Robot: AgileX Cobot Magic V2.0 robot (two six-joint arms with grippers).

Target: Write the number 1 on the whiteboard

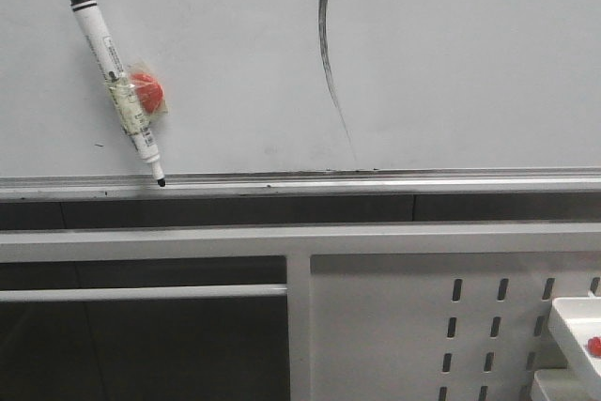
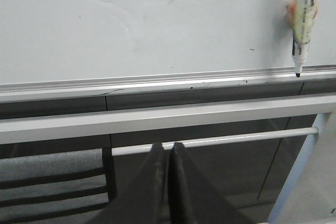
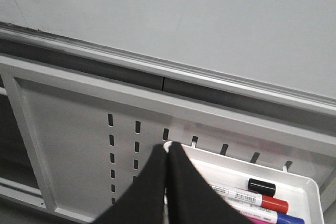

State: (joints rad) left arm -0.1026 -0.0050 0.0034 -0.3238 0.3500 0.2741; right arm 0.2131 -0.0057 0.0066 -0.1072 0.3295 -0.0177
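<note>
The whiteboard (image 1: 451, 53) fills the upper half of the front view, pale and glossy, with a silver rail (image 1: 376, 181) along its lower edge. On it is the number 1 (image 1: 326, 39), a thin curved black stroke, thick at its upper end and fading downward. A black-capped marker (image 1: 117, 86) with a red magnet taped to it leans on the board at the left, tip on the rail; the marker (image 2: 303, 19) also shows in the left wrist view. My left gripper (image 2: 168, 147) is shut and empty, below the rail. My right gripper (image 3: 167, 147) is shut and empty too.
Below the board runs a white frame with a perforated metal panel (image 1: 394, 326). A white tray (image 3: 294, 182) hangs on the panel at the right, holding several markers (image 3: 252, 195), just beyond my right fingertips. A thin bar (image 2: 236, 137) crosses below the left side.
</note>
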